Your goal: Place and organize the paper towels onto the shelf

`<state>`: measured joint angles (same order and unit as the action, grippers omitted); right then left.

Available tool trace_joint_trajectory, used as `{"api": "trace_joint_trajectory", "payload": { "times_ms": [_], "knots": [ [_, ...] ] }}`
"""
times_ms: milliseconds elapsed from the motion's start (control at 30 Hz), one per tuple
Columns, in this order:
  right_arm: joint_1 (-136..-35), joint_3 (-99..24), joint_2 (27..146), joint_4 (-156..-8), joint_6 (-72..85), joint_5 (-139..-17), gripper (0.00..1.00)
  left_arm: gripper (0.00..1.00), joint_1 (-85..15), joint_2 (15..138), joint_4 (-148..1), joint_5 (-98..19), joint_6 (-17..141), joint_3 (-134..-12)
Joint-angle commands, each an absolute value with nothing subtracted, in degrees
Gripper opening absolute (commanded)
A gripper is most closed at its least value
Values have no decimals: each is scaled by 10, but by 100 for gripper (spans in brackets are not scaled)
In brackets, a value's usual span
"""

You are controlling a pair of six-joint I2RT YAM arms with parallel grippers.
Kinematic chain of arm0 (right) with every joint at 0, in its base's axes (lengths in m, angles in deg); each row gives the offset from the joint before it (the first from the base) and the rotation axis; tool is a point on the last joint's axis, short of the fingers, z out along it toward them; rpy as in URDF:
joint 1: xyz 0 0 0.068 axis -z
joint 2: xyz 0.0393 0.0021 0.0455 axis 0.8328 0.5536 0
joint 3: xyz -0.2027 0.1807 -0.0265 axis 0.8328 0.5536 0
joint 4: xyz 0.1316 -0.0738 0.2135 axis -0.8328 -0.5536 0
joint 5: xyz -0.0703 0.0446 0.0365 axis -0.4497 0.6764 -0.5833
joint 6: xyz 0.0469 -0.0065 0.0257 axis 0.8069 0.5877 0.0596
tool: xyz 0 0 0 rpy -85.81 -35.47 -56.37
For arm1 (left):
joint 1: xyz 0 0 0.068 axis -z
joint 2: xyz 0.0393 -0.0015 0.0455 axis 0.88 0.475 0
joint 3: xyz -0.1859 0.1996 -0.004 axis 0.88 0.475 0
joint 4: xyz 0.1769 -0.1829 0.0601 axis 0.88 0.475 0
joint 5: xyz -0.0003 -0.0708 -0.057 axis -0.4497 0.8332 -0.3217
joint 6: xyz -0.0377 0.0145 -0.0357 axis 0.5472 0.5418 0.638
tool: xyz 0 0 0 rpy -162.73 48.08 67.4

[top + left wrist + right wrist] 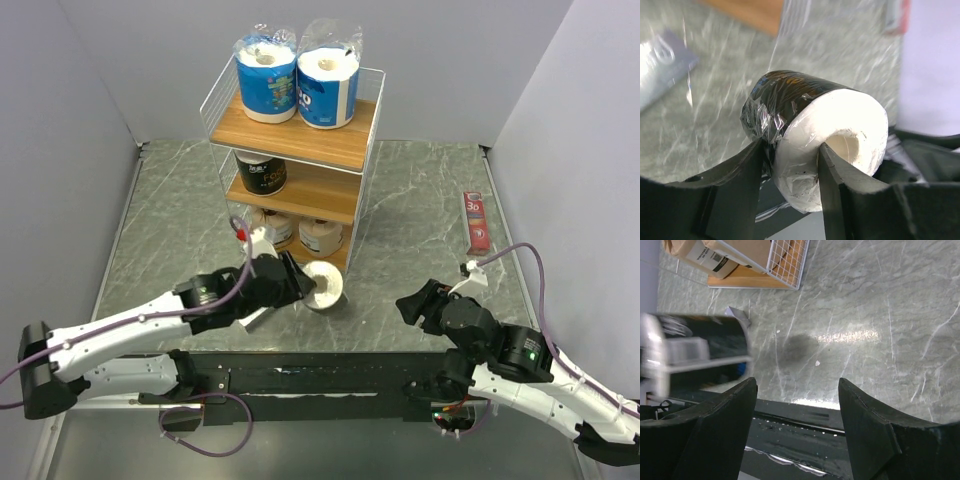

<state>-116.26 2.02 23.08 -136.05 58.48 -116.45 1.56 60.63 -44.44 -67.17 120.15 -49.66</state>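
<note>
Grey marbled tabletop (430, 200) fills the space between plain pale walls, and the shelf (340, 140) stands at its far middle. On the top board you have two blue-wrapped rolls (266, 78) (328, 85) upright and side by side. The middle board holds one black-wrapped roll (262, 172) at its left end. The bottom board carries two brown paper rolls (275, 228) (321, 236) next to each other.

Your left gripper (300, 285) is clamped on the second black roll (325, 285), just in front of the bottom tier. The left wrist view shows the left gripper (790, 160) with its fingers (757, 155) pressed into the white end of the roll (805, 120), one outside the wrap and one against the core hole. The roll is held roughly upright with its white face turned up. It is lifted clear of the table.

A flat silver bar (660, 65) lies on the marble just beside that arm.

Your right gripper (412, 303) hangs well above bare marble, well apart from the shelf. Its jaws stand wide with nothing between them (797, 385). A slim red box (476, 222) lies near the right wall.
</note>
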Motion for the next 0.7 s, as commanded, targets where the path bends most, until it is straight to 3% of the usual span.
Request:
{"api": "trace_joint_trajectory", "payload": {
  "times_ms": [0, 300, 667],
  "knots": [
    [-1166, 21, 222, -1369, 594, -1183, 74, 47, -1, 567, -387, -753, 1161, -588],
    [-1166, 18, 203, -1382, 598, -1181, 74, 45, -109, 582, -369, -731, 1075, -707],
    [-1166, 15, 189, -1400, 603, -1185, 74, 44, -140, 663, -386, -721, 1025, -824]
  ]
}}
